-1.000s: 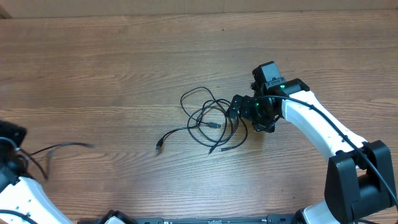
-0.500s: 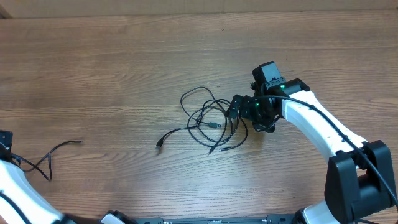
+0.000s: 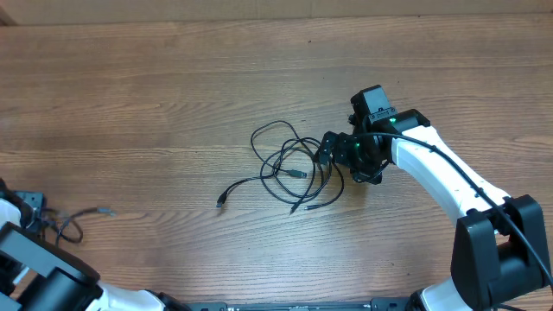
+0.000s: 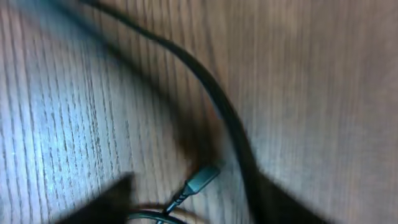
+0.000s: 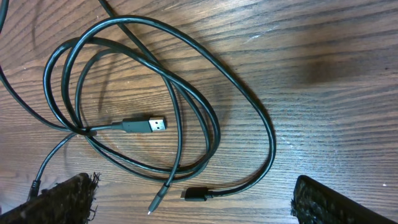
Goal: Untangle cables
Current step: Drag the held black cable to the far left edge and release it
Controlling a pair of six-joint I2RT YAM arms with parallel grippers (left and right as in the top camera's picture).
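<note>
A tangle of thin black cables (image 3: 289, 168) lies mid-table; one end with a plug (image 3: 221, 199) trails out to the left. In the right wrist view its loops (image 5: 186, 93) overlap, with a silver-tipped plug (image 5: 152, 124) inside them and two small plugs (image 5: 196, 194) near the bottom. My right gripper (image 3: 328, 154) sits at the tangle's right edge, open, its fingers (image 5: 62, 199) clear of the cords. One separate cable (image 3: 78, 218) lies at the far left beside my left gripper (image 3: 34, 216). In the blurred left wrist view the cord (image 4: 217, 106) and its plug (image 4: 202, 178) lie between the spread jaws.
The right arm (image 3: 432, 173) reaches in from the near right corner, its base (image 3: 497, 250) at the table's front edge. The left arm's dark housing (image 3: 43, 276) fills the near left corner. Bare wood (image 3: 173, 86) surrounds the tangle.
My left gripper has opened and let go of the separate cable, which now lies on the wood a little nearer the front edge. The left arm shifted at the near left corner. The right arm has not moved.
</note>
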